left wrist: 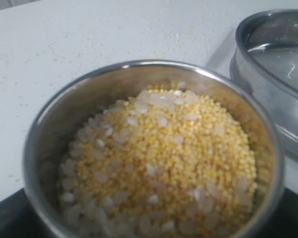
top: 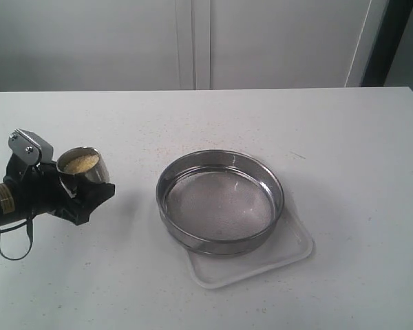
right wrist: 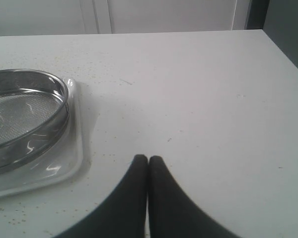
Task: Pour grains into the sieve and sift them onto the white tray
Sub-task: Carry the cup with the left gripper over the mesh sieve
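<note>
My left gripper (top: 74, 180) is shut on a small steel cup (top: 91, 174), held a little above the table at the left and slightly tilted. The cup (left wrist: 89, 89) is filled with grains (left wrist: 164, 158), tiny yellow ones mixed with larger whitish ones; the grains (top: 80, 163) also show from outside. The sieve (top: 220, 157), a wide steel ring with a mesh bottom and nothing in it, sits on the white tray (top: 292, 253) to the cup's right. My right gripper (right wrist: 148, 159) is shut on nothing, well above bare table beside the sieve (right wrist: 20, 119) and tray (right wrist: 75, 148). It is outside the exterior view.
The white table (top: 344, 151) carries scattered specks of grain around the tray. A white cabinet wall (top: 193, 41) stands behind the table's far edge. The table's right edge (right wrist: 283, 54) lies beyond my right gripper.
</note>
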